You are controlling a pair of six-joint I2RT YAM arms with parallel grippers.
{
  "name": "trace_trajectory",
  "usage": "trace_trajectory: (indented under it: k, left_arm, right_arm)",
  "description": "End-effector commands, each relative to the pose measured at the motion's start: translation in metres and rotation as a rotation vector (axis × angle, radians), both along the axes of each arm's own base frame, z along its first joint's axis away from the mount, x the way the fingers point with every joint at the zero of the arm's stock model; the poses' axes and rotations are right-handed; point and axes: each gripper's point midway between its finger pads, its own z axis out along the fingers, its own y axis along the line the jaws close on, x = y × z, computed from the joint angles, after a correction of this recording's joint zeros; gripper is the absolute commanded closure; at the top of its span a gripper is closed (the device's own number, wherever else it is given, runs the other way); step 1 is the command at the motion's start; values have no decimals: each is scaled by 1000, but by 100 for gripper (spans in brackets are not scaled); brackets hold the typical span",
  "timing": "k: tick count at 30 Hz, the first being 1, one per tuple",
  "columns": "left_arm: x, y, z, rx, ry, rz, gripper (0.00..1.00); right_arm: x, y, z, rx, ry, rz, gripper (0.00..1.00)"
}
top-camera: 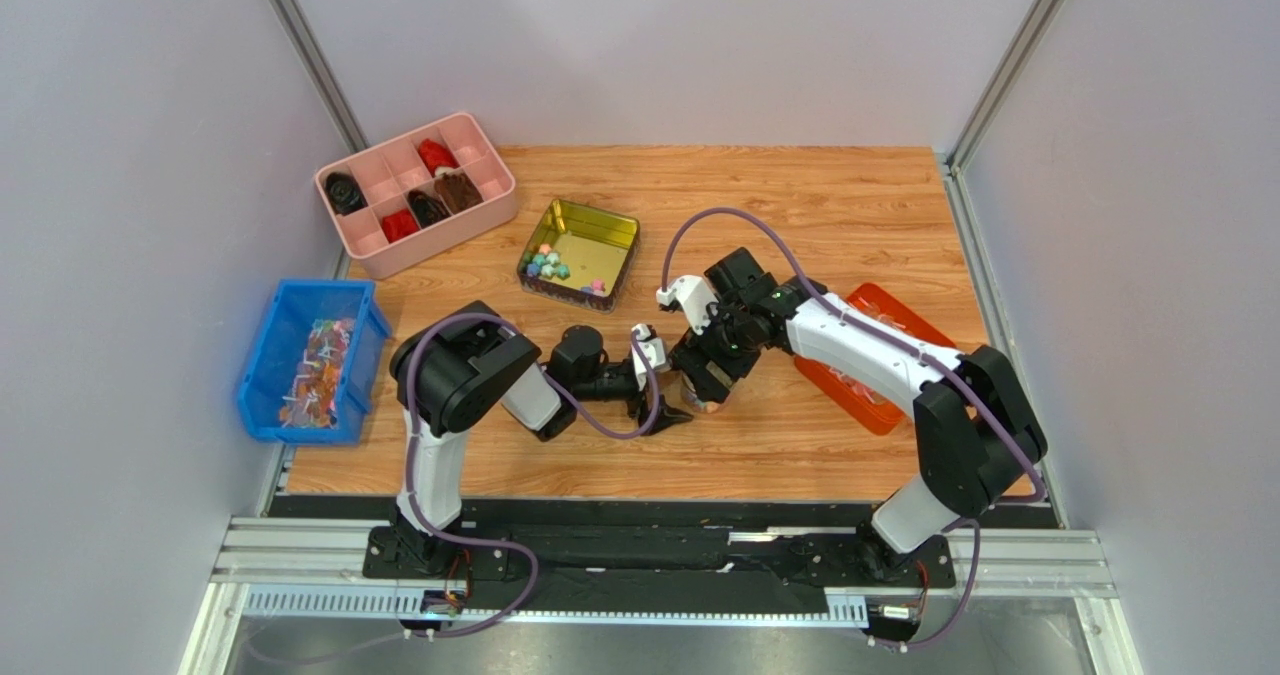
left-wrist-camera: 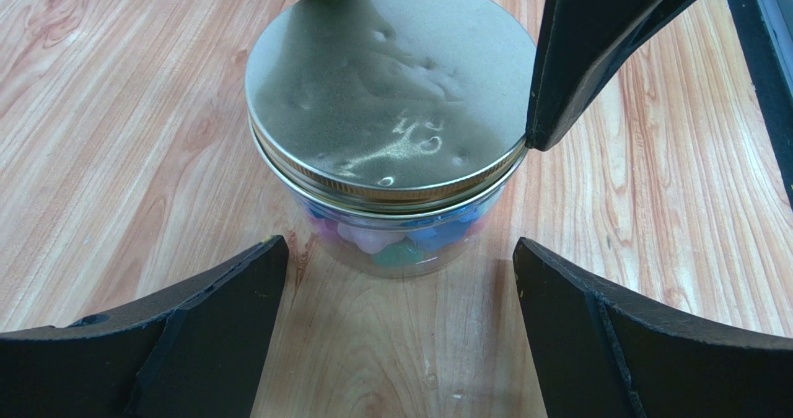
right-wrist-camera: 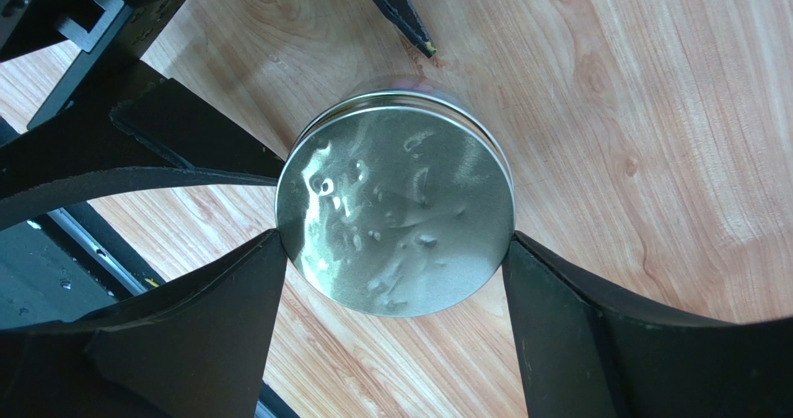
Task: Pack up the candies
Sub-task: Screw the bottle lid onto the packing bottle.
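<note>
My right claw (right-wrist-camera: 394,243) sits over the lid (right-wrist-camera: 396,209) of the jar (left-wrist-camera: 326,221) with a finger pressed against each side of the rim, so I am gripping the lid. My left claw (left-wrist-camera: 398,247) comes in from the left, spread wide. Its fingers are apart from the glass and hold nothing. The jar stands on the counter (top-camera: 842,210) near the middle, toward the near edge. Through the glass I see pastel candies (left-wrist-camera: 437,235) under the lid, so I judge the filling and capping largely done. I cannot tell whether the lid is turned tight. More candies still lie loose in the gold tin (top-camera: 601,222) at the far side of the counter, well apart from the jar, so either another round of packing is left or those are spares.
</note>
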Motion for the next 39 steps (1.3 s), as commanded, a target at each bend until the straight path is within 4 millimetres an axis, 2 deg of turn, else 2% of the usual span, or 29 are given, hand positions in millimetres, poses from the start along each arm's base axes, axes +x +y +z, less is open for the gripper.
trace_trajectory:
  k: [1,9,19,20,27,33,39]
  left_arm:
    - [0,-17,31,-81,-126,-51,1]
    - [-4,-28,30,-86,-139,-64,1]
    - [-2,-32,40,-99,-137,-60,1]
    - [0,-33,40,-98,-128,-51,1]
    - [0,-41,38,-99,-115,-54,1]
    - [-2,-49,39,-105,-120,-68,1]
    - [-6,-55,35,-99,-139,-87,1]
  right_arm:
    - [3,7,-6,-7,9,6,28]
    - [5,8,-6,-9,-1,-11,23]
    - [-3,11,12,33,-6,32,7]
    - [-4,11,13,37,-4,37,0]
    - [-6,11,12,34,2,44,0]
    - [-6,9,29,60,-40,60,0]
    - [-2,2,36,67,-62,45,0]
